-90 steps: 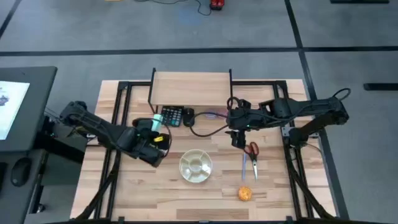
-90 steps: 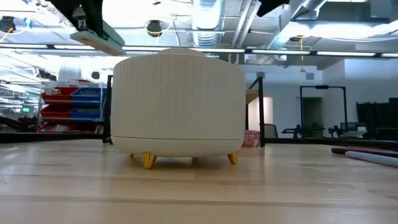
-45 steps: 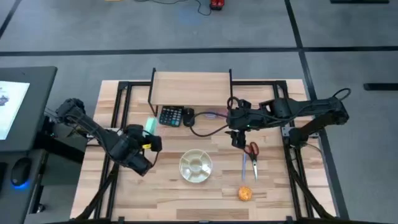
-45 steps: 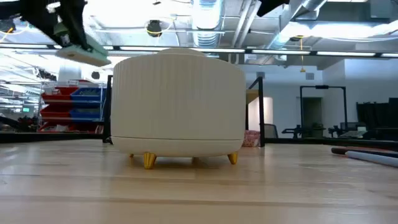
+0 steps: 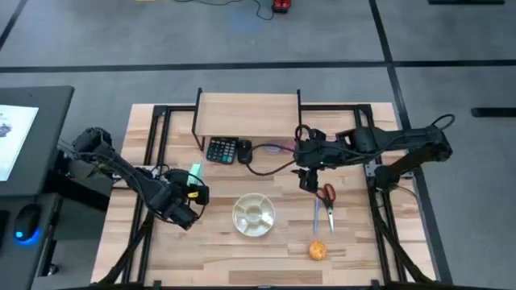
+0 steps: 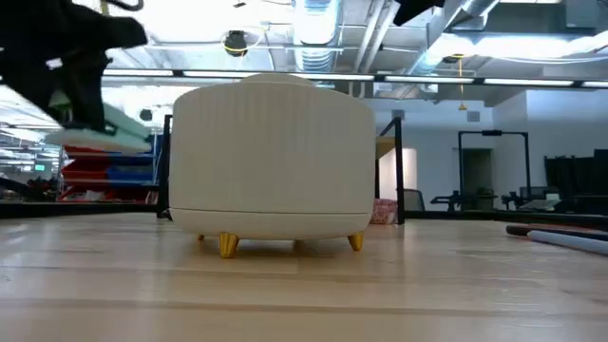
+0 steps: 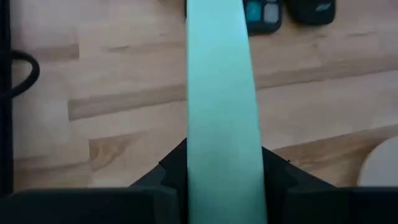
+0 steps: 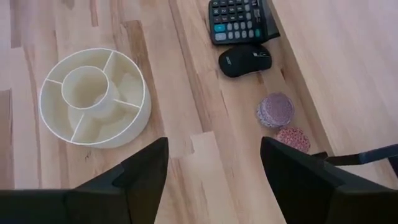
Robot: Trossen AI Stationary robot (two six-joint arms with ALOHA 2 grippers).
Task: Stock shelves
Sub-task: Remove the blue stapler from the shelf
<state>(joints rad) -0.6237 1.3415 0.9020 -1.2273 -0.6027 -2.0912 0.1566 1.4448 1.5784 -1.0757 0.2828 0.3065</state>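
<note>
The shelves point(image 5: 247, 109) stand on thin black legs at the table's far middle. My left gripper point(image 5: 187, 187) hangs over the table's left part, near of the shelf, shut on a long flat mint-green box point(image 5: 195, 171). The low view shows that box point(image 6: 104, 133) held above the tabletop, left of the white bowl. My right gripper point(image 5: 308, 179) hovers open right of centre with nothing between its fingers point(image 8: 146, 180). My left gripper pinches the mint-green box between its two fingers, one on each long side point(image 7: 189, 168), near the box's end closest to the wrist. The box runs straight out along the fingers toward the calculator. It is lifted clear of the table and roughly level.
A calculator point(image 5: 222, 151) and a black mouse point(image 5: 244, 150) lie just near of the shelf, with two small round things point(image 8: 277, 111) beside them. A divided white bowl point(image 5: 253, 216) sits at centre. Scissors point(image 5: 326, 197), a pen point(image 5: 316, 213) and an orange point(image 5: 318, 251) lie to the right.
My left gripper has carried the mint-green box toward the table's left and near edges and downward. The box, tilted before, now sits about level, still clear of the table.
</note>
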